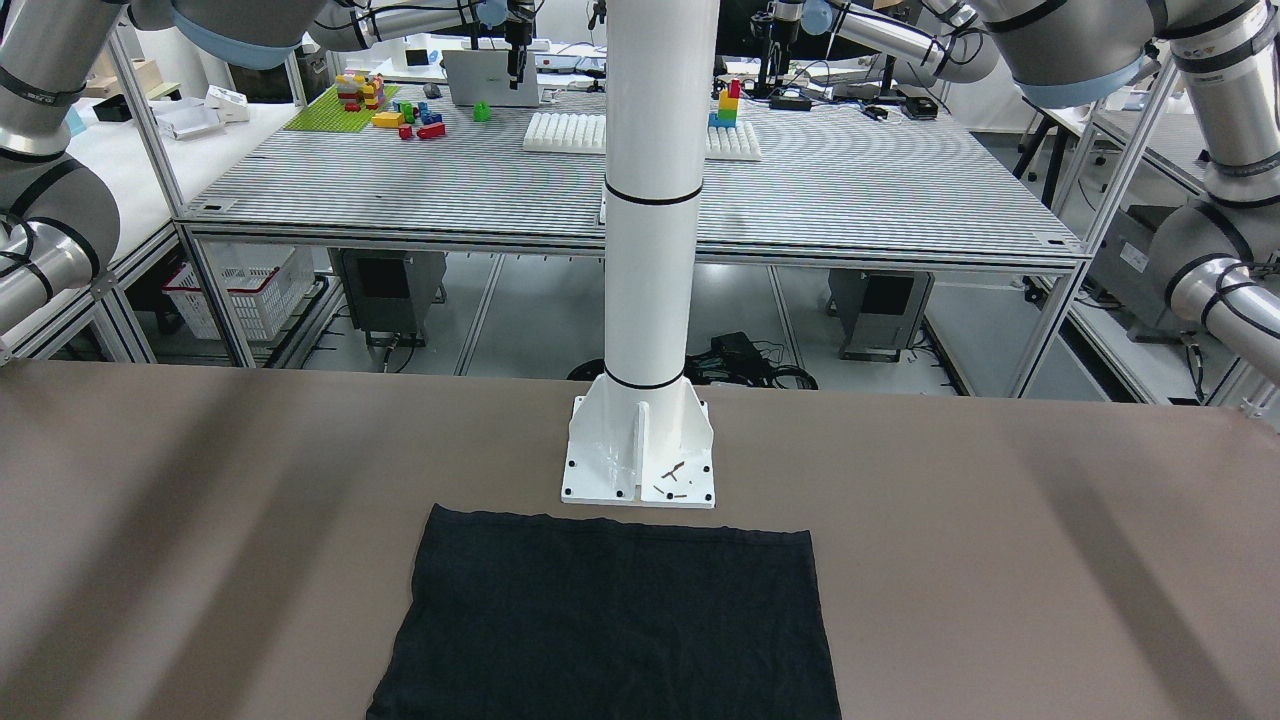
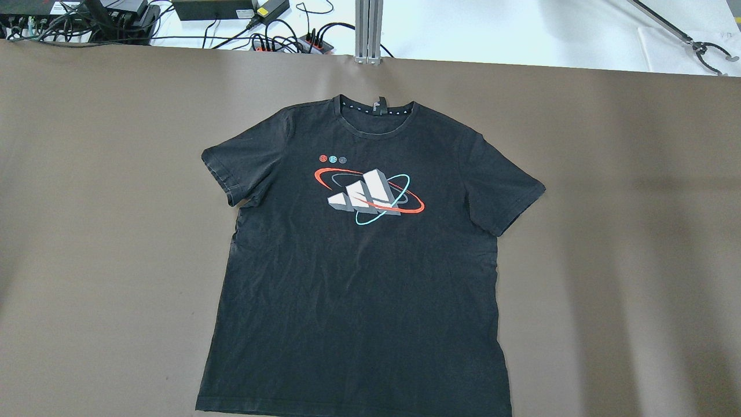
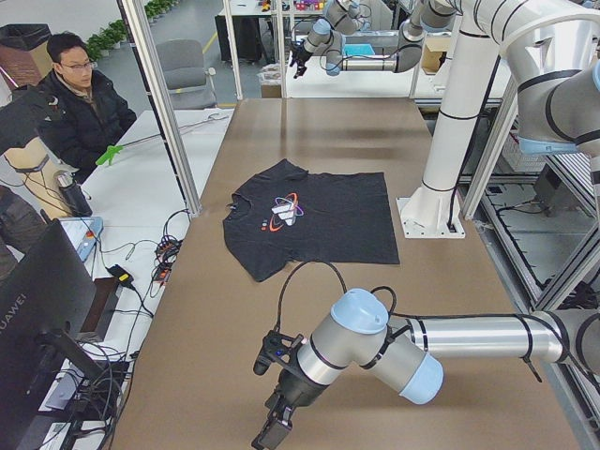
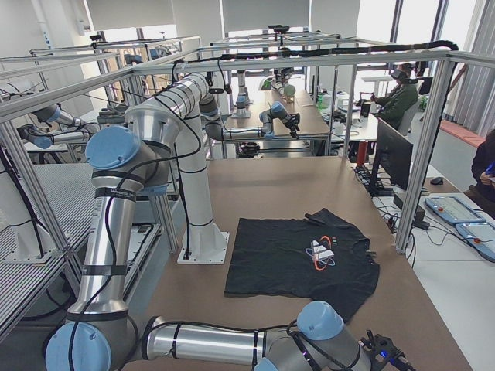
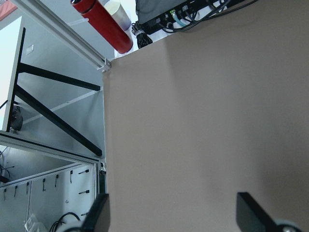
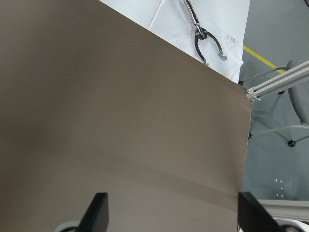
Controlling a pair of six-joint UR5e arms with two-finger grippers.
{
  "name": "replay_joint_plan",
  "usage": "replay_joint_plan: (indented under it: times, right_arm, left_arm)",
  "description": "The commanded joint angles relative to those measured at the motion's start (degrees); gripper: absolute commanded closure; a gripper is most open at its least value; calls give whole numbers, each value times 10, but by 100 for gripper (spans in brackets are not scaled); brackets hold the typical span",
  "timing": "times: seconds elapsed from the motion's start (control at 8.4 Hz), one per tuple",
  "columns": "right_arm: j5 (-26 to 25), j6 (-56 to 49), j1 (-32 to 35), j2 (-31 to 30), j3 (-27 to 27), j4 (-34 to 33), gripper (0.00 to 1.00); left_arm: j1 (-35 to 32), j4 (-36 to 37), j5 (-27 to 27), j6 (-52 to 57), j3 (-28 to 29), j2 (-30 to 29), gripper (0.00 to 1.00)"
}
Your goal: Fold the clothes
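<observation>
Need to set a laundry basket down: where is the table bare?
Bare brown table lies wide on both sides of the T-shirt, and a narrow strip runs beyond its collar. It is crowded only where the hem nears the pole's base plate.

Overhead: black T-shirt flat on brown table, print side up.

Collar points to the far edge, small neck label visible inside it. Both short sleeves are spread out to the sides, and the body has light wrinkles. Chest print: white-grey stepped blocks crossed by red and cyan rings, three small dots above it. The hem sits at the frame's bottom edge and is probably clipped on the view-right side. Beyond the table there is a tangle of cables with a power strip at top left, an aluminium post at top centre, and a metal grabber tool lying on a white surface at top right.
</observation>
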Motion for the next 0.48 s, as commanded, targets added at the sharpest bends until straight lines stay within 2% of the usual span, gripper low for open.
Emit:
replay_joint_plan:
  times: [0.0,0.12,0.36]
  right_arm:
    - [1,61,-3,5,0,-9,6]
    - [-2,76,-33,20,-1,-10,6]
    - [-2,173,-109,49,-1,-10,6]
  left_arm:
    - [0,1,0,29,-1,-1,7]
    - [1,3,-3,28,-1,-1,7]
    - [6,4,0,22,4,-1,7]
